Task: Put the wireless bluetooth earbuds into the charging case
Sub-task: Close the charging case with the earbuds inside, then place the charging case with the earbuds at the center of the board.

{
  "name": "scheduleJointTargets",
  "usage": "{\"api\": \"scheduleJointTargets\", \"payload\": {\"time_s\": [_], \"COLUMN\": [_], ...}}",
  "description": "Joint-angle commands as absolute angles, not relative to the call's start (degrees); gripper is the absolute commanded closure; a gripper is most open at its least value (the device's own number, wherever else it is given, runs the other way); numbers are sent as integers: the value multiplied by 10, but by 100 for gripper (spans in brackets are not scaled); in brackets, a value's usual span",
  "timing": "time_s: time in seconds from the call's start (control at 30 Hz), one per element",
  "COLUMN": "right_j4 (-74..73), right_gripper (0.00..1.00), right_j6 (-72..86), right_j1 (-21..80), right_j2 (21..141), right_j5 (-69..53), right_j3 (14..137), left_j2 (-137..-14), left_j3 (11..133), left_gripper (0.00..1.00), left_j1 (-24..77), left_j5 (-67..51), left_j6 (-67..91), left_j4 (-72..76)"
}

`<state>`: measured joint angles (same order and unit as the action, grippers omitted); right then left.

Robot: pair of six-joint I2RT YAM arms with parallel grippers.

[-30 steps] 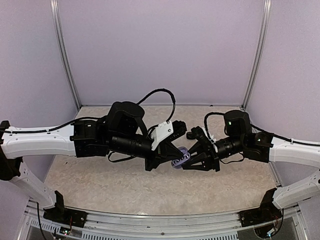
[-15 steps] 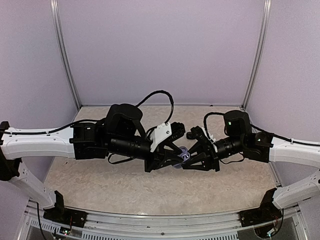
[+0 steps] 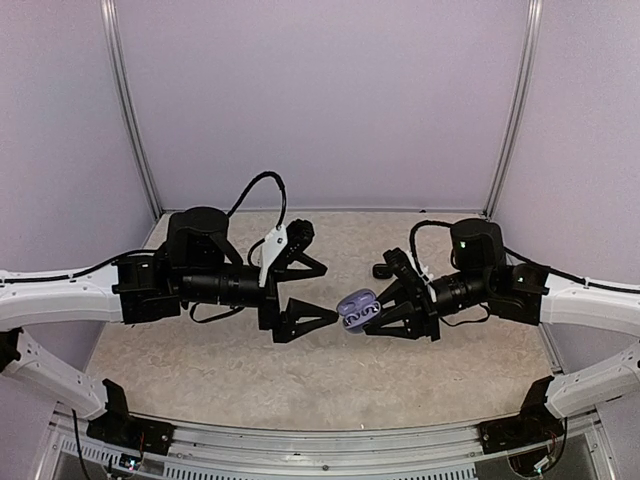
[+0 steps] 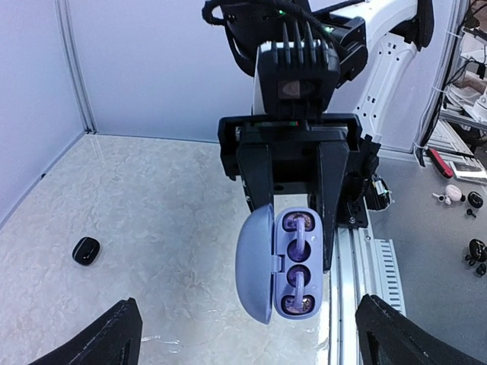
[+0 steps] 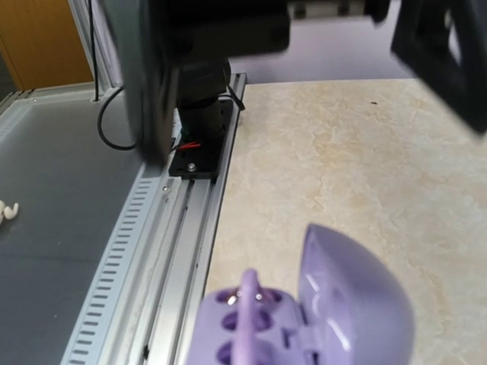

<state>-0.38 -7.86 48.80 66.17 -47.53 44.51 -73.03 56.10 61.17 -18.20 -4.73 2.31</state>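
My right gripper (image 3: 388,310) holds a lilac charging case (image 3: 358,308) in the air above the table, jaws shut on its base. The lid (image 4: 255,262) stands open. Two pale lilac earbuds (image 4: 297,262) sit in the wells with their stems along the middle. The case (image 5: 259,327) and its lid (image 5: 354,304) fill the bottom of the right wrist view. My left gripper (image 3: 328,293) is open and empty, a short way left of the case and facing it; its fingers (image 4: 114,338) frame the left wrist view.
A small glossy black object (image 4: 86,250) lies on the marbled table (image 3: 230,365) toward the back, just right of the middle. Beyond the aluminium rail (image 4: 365,266), several small buds (image 4: 475,199) lie on a grey surface. Lilac walls enclose three sides.
My left gripper has opened wide and drawn back to the left, away from the case. The right gripper and the case have stayed in place.
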Motion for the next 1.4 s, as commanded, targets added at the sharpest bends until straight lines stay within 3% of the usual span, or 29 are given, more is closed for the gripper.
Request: {"api": "scheduleJointTargets", "payload": {"time_s": [0.0,0.3,0.73,0.83,1.0,1.37], "right_j4": [9,12,40,45,32,64], "right_gripper": [100,100,100,100,100,100], "right_j6": [-75,-67,-30,-16,38,165], "right_j1": [487,484,450,438,404,274], "right_j2": [655,657,663,663,689,810], "right_j5": [-481,-477,-508,-507,-460,-449], "right_j3": [470,470,455,450,453,434], "left_j2": [-750,-789,-698,-687,-667,-684], "left_j3": [556,583,547,526,490,472], "left_gripper": [1,6,7,1,1,1], "left_j1": [619,684,719,717,700,601], "left_j5": [-209,-181,-81,-24,60,115], "left_j6": [-47,-125,-185,-165,-107,119], "left_j4": [55,21,68,105,189,260]}}
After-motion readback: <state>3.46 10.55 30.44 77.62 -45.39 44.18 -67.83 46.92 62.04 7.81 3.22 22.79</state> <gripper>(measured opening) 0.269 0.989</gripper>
